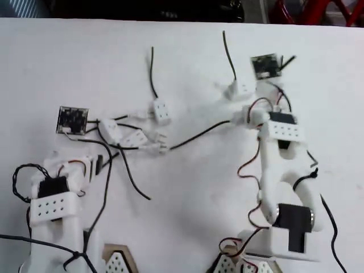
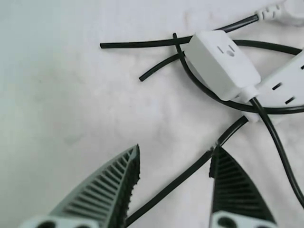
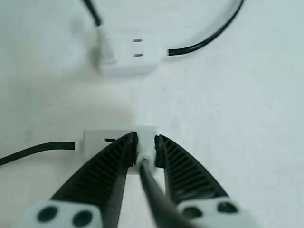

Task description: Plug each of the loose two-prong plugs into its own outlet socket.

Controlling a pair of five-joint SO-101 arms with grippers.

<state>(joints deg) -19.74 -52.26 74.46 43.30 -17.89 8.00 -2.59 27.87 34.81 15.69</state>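
Observation:
My right gripper [image 3: 145, 142] is shut on a small white two-prong plug [image 3: 146, 148], and the plug's black cable runs back between the fingers. The plug touches a white socket block [image 3: 107, 140]; whether the prongs are in, I cannot tell. Beyond it lies another white socket [image 3: 128, 57] with two slots. In the high view this gripper [image 1: 245, 116] sits just below that socket [image 1: 239, 88]. My left gripper [image 2: 175, 154] is open over a black cable [image 2: 180, 178], a little short of a white socket [image 2: 221, 61] that overlaps a second one [image 2: 285, 85].
A cluster of sockets and plugs [image 1: 133, 138] with tangled black cables lies left of centre, and one more socket [image 1: 161, 111] sits above it. Two black-and-white boards [image 1: 73, 119] [image 1: 264, 65] sit on the ends of my arms, over the white table. Open table space lies in the middle front.

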